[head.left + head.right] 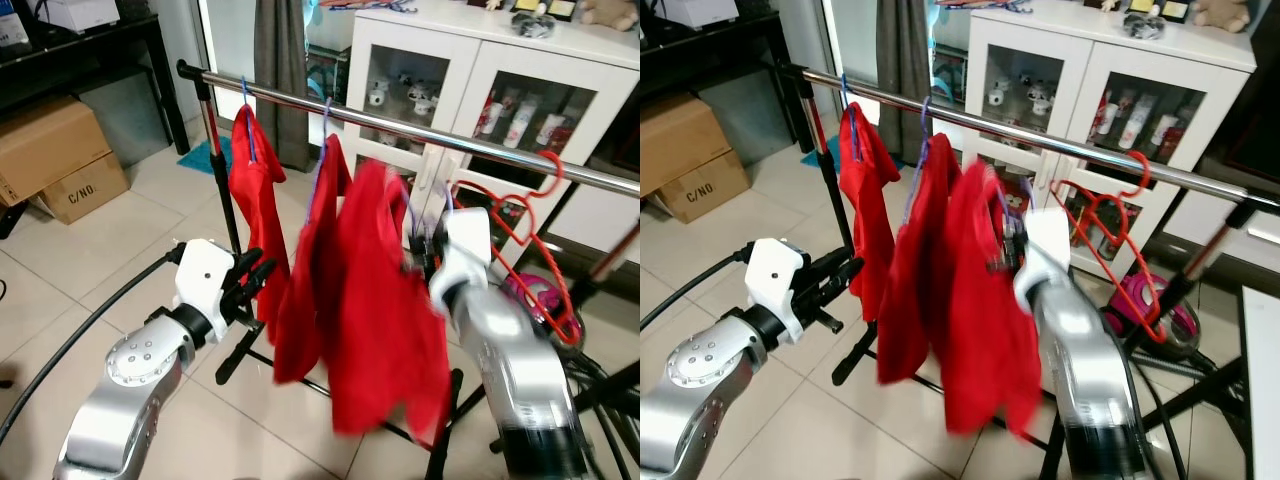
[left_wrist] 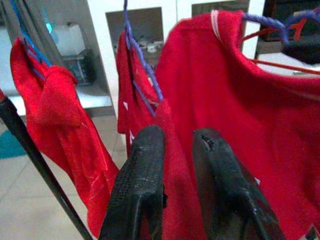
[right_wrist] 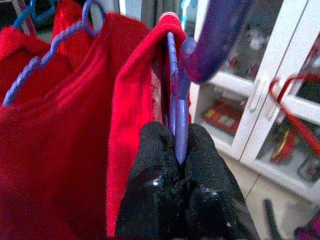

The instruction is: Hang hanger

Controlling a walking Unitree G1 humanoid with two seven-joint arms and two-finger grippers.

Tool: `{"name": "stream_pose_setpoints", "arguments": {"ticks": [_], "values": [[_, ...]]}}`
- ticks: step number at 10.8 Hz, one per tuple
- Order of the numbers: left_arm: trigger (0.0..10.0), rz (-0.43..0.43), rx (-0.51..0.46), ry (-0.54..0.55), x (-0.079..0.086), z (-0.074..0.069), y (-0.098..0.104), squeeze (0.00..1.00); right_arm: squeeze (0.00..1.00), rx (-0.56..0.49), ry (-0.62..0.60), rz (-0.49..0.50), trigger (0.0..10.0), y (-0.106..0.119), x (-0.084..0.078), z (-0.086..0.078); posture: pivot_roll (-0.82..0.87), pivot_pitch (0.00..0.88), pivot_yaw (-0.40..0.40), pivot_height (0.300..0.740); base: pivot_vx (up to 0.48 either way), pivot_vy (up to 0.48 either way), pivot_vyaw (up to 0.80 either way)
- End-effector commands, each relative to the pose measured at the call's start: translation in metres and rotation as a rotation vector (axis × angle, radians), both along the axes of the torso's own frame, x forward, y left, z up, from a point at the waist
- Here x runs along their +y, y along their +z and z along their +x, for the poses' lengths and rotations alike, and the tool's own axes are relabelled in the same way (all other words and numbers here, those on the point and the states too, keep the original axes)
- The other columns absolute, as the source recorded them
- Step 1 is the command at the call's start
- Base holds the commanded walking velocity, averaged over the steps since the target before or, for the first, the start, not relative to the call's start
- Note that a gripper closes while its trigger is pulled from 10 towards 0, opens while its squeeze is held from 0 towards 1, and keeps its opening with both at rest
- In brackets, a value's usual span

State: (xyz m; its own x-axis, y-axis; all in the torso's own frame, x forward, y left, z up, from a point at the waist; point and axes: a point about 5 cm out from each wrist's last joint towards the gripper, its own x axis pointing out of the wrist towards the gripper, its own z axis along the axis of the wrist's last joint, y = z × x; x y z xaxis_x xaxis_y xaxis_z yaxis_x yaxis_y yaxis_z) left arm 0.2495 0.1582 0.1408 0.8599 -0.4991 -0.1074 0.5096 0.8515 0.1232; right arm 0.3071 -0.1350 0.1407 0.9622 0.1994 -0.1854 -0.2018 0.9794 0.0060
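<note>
Currently the right gripper is clamped on the neck of a purple hanger that carries a red garment, holding it just below the metal rail of the clothes rack, between two red garments already hung and an empty red hanger farther along. The hook looks to sit under the rail rather than over it, though blur on the garment makes this hard to confirm. The left gripper hovers with its fingers parted beside the hanging red cloth, holding nothing.

The main risk is the hook missing the rail: if the gripper lets go before the hook is seated, hanger and garment drop to the tiled floor. The swinging cloth could also snag a neighbouring hanger, or tug the light rack.
</note>
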Motion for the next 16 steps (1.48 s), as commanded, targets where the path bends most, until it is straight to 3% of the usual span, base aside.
{"name": "stream_pose_setpoints", "arguments": {"ticks": [1, 2, 5, 8, 12, 15, 16], "values": [[10.0, 0.033, -0.040, -0.018, 0.001, 0.005, 0.006, 0.00, 0.00, -0.026, -0.024, -0.020, 10.0, 0.010, 0.002, 0.011, 0.14, 0.000, -0.019, 0.740, 0.000, 0.000, 0.00], [10.0, 0.028, -0.046, -0.039, 0.002, 0.006, 0.011, 0.00, 0.00, -0.017, -0.028, -0.051, 10.0, 0.013, 0.007, 0.026, 0.14, 0.000, -0.023, 0.740, 0.000, 0.000, 0.00], [10.0, -0.030, -0.003, -0.205, -0.008, -0.007, 0.018, 0.00, 0.00, 0.000, -0.053, -0.056, 10.0, 0.028, 0.022, 0.066, 0.17, 0.000, -0.041, 0.740, 0.000, 0.000, 0.00], [10.0, -0.015, -0.001, -0.214, -0.006, -0.008, 0.020, 0.00, 0.00, 0.005, -0.114, -0.022, 10.0, 0.042, 0.018, 0.095, 0.18, 0.000, -0.053, 0.740, 0.000, 0.000, 0.00], [10.0, -0.011, 0.025, -0.227, -0.003, -0.007, 0.022, 0.00, 0.00, 0.043, -0.192, 0.049, 10.0, 0.053, 0.010, 0.108, 0.18, 0.000, -0.046, 0.740, 0.000, 0.000, 0.00], [10.0, 0.020, 0.049, -0.253, 0.001, -0.010, 0.022, 0.00, 0.00, 0.116, -0.302, 0.021, 10.0, 0.041, -0.025, 0.107, 0.19, 0.000, -0.024, 0.740, 0.000, 0.000, 0.00], [10.0, 0.022, 0.053, -0.256, 0.001, -0.011, 0.023, 0.00, 0.00, 0.131, -0.313, 0.011, 10.0, 0.038, -0.029, 0.106, 0.19, 0.000, -0.022, 0.740, 0.000, 0.000, 0.00]]}}
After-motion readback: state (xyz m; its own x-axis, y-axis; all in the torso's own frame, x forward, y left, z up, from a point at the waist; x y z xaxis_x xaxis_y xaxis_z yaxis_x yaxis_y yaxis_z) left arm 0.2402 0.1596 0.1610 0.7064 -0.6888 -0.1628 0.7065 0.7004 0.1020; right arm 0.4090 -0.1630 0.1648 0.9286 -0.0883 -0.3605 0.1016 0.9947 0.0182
